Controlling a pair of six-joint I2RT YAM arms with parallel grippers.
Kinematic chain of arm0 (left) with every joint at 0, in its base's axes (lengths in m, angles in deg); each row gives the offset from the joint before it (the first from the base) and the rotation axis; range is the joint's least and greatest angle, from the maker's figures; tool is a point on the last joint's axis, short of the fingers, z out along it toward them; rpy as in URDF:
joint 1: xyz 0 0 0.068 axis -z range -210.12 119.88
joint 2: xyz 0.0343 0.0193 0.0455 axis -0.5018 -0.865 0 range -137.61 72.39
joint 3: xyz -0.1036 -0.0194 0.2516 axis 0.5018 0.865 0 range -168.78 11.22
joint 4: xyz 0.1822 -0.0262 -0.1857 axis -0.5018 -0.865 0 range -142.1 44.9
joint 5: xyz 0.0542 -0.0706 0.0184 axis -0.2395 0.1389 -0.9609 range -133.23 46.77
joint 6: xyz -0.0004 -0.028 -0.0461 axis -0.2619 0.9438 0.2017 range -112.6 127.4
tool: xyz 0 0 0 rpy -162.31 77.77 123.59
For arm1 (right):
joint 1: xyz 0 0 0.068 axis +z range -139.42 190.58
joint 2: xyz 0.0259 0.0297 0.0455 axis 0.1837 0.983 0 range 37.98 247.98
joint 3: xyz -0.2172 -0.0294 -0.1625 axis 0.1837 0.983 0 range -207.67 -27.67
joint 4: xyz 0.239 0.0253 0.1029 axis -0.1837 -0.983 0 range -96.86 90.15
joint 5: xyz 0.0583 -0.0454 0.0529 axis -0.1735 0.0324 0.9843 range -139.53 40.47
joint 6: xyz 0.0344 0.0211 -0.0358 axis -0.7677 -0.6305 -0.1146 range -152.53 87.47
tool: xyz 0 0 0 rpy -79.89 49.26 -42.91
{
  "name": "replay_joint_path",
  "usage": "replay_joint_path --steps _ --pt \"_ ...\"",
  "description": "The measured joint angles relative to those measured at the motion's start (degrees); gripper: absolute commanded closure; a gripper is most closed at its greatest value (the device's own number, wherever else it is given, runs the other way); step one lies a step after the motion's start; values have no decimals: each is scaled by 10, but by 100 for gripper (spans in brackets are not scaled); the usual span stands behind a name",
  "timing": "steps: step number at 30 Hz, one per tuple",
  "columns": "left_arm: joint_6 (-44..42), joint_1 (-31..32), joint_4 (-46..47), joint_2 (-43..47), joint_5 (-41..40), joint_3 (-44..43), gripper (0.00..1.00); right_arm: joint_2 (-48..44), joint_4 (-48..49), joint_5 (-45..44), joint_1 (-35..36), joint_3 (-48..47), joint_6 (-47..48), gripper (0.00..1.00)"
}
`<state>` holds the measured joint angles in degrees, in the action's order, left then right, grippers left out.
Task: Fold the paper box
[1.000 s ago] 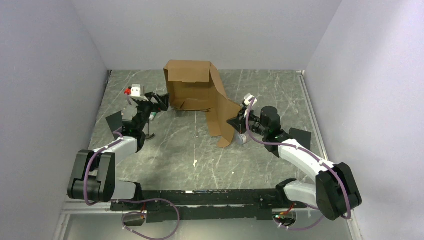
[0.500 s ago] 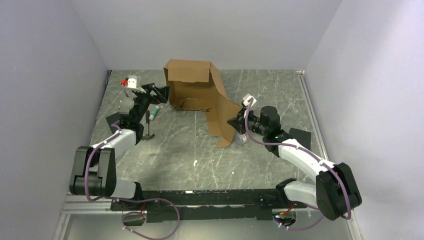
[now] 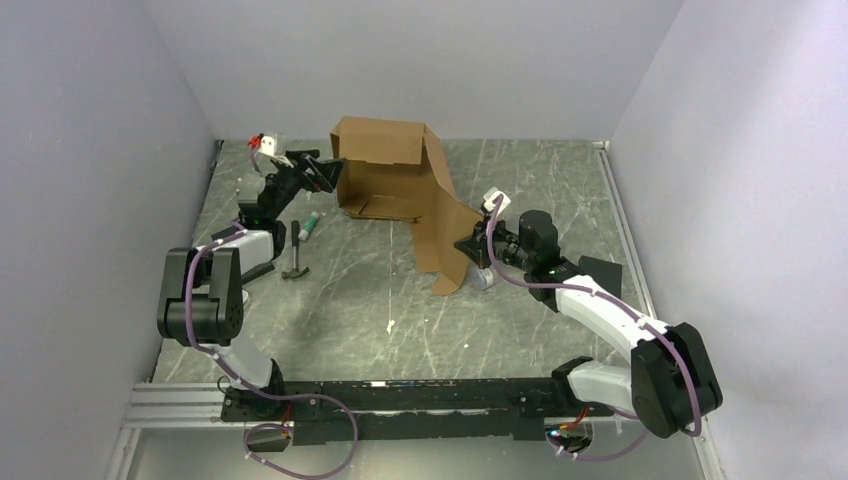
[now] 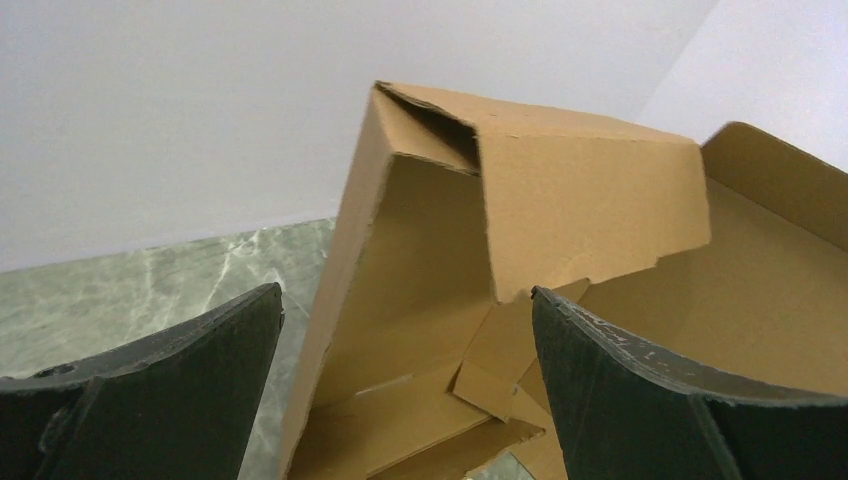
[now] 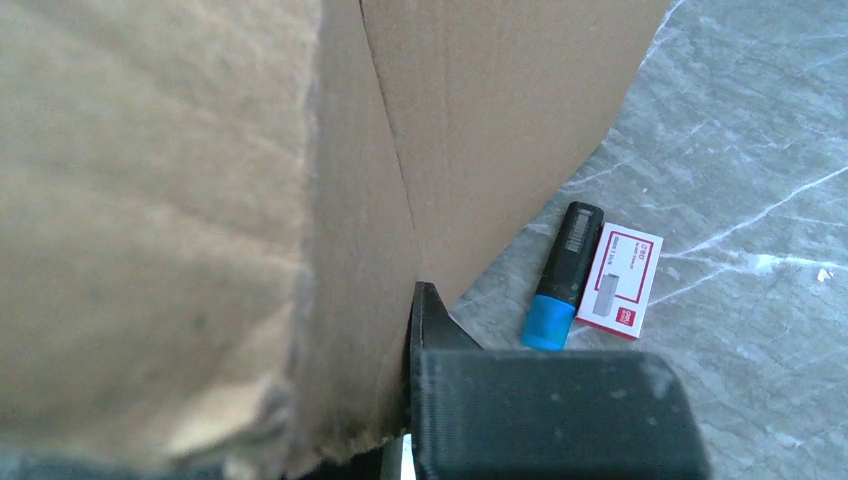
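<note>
Now, with right hand [image 3: 468,244] clamped on the box [image 3: 385,165] flap, steady it; bring wide-open left hand [image 3: 323,172] onto the left wall, then press inward gently.

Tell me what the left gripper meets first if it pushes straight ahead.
Probably the paper box: its upright side wall and folded-in flap sit right ahead of the open left gripper in the wrist view. Depth is hard to judge.
</note>
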<state>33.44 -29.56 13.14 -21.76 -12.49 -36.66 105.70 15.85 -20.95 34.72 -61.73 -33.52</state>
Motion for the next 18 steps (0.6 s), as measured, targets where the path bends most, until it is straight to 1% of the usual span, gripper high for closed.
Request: replay_joint_path --steps 7,9,12,18 --pt "17 -8 67 -17 61 0 1 8 -6 0 7 -9 2 96" --pt "22 -15 77 -23 70 -3 5 10 -7 0 10 -10 5 96" --pt "24 -23 70 -42 75 -24 13 13 -12 0 16 -15 14 96" --pt "27 -24 45 -75 81 -77 14 17 -31 -3 33 -30 35 96"
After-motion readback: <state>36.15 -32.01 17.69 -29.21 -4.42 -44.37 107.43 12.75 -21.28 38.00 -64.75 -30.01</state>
